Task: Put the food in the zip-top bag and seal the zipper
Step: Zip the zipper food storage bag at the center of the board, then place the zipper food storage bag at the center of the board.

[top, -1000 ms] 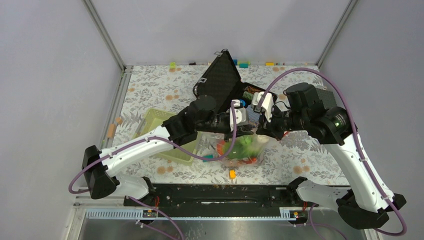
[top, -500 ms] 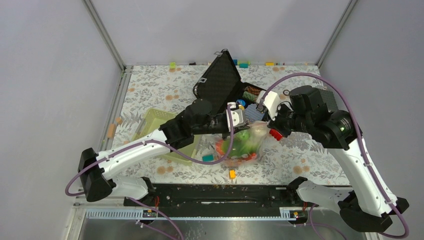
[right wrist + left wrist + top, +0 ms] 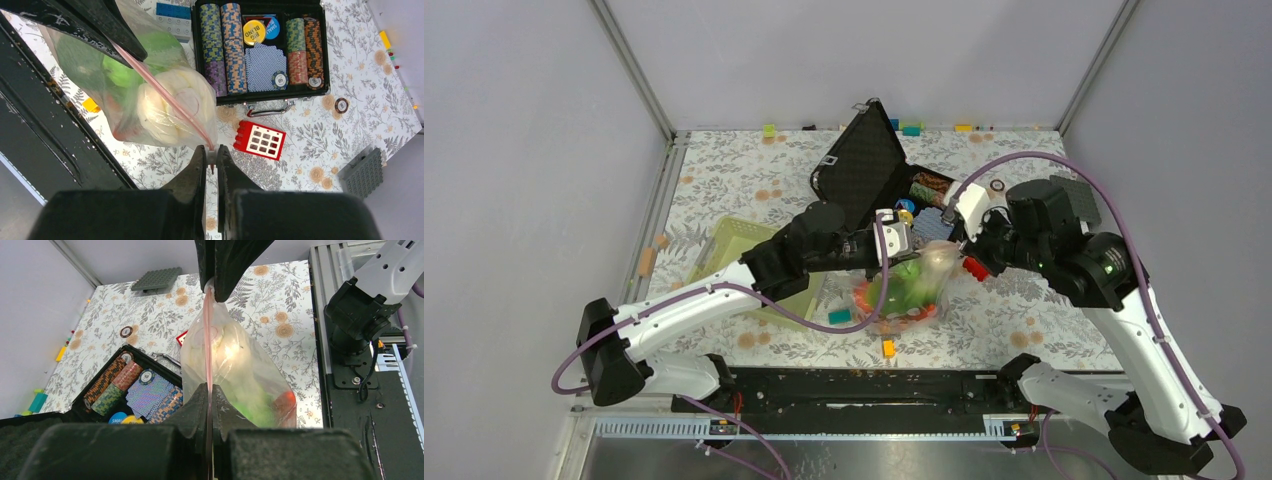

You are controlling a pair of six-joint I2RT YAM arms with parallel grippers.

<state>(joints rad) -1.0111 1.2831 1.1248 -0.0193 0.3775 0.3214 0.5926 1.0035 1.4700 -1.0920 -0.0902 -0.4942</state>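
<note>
The clear zip-top bag point(image 3: 912, 285) hangs between both grippers above the table, holding green, orange-red and pale yellow toy food point(image 3: 260, 405). Its pink zipper point(image 3: 208, 342) runs taut from one gripper to the other; it also shows in the right wrist view point(image 3: 165, 102). My left gripper point(image 3: 210, 392) is shut on one end of the zipper strip. My right gripper point(image 3: 211, 152) is shut on the other end, at the bag's corner. The bag body point(image 3: 135, 85) sags below the strip.
An open black case point(image 3: 876, 165) with poker chips point(image 3: 227, 45) lies behind the bag. A light green basket point(image 3: 734, 245) is at the left. A red block point(image 3: 260, 139), a teal block point(image 3: 839, 316) and a yellow block point(image 3: 888, 347) lie on the floral table.
Both grippers have moved slightly apart with the bag, pulling the zipper strip straighter. The bag has shifted a little toward the rear right.
</note>
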